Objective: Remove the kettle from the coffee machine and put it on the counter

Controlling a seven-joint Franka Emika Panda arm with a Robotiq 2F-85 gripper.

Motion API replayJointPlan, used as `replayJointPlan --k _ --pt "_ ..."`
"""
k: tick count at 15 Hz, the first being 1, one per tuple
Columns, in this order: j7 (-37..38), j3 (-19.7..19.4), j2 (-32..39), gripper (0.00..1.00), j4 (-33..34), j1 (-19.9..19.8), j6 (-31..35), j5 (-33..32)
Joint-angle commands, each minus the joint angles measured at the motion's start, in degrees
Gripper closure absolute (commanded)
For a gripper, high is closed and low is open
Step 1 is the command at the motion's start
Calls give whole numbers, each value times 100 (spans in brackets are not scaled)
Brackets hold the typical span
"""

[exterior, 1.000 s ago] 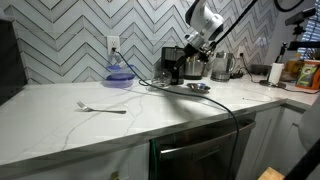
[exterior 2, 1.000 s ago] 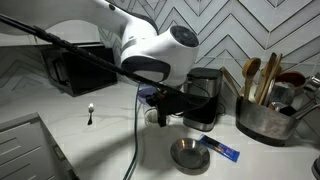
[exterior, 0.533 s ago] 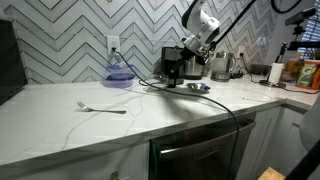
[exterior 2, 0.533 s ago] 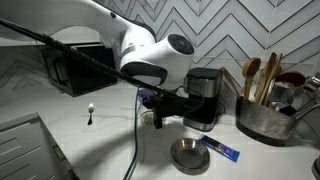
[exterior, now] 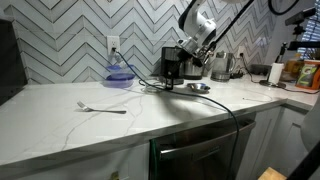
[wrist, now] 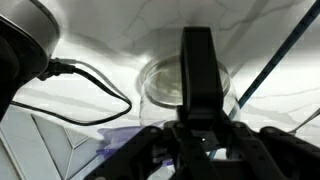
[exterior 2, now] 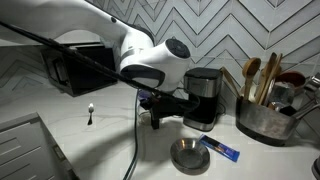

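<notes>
The black coffee machine (exterior: 171, 62) stands at the back of the white counter (exterior: 120, 125); it also shows in an exterior view (exterior 2: 206, 90). The clear glass kettle (exterior: 192, 69) is low in front (exterior 2: 199, 113) of it. My gripper (exterior: 189, 52) hangs in front of the machine and shows left of the machine in an exterior view (exterior 2: 157, 110). In the wrist view its fingers (wrist: 197, 60) are a little apart, most likely with the kettle's handle between them. A dark rounded shape (wrist: 22, 30) at the top left may be the coffee machine.
A shallow silver bowl (exterior 2: 188, 155) and a blue packet (exterior 2: 221, 149) lie in front of the machine. A steel jug (exterior: 222, 65) and a utensil holder (exterior 2: 262, 115) stand beside it. A black cable (exterior: 215, 100) crosses the counter. A fork (exterior: 101, 107) lies further along.
My gripper has come down and moved a little away from the coffee machine. The kettle has moved with it. Nothing else has moved.
</notes>
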Motion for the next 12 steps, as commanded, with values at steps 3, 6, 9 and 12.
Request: replayJointPlan --k 3,6,9,12 --pt "-204 37 -15 93 -90 6 56 24" --pt "-227 44 22 93 -71 3 39 35" --pt "-237 45 48 44 -63 3 48 12" --pt "-243 48 48 27 -76 4 62 -1"
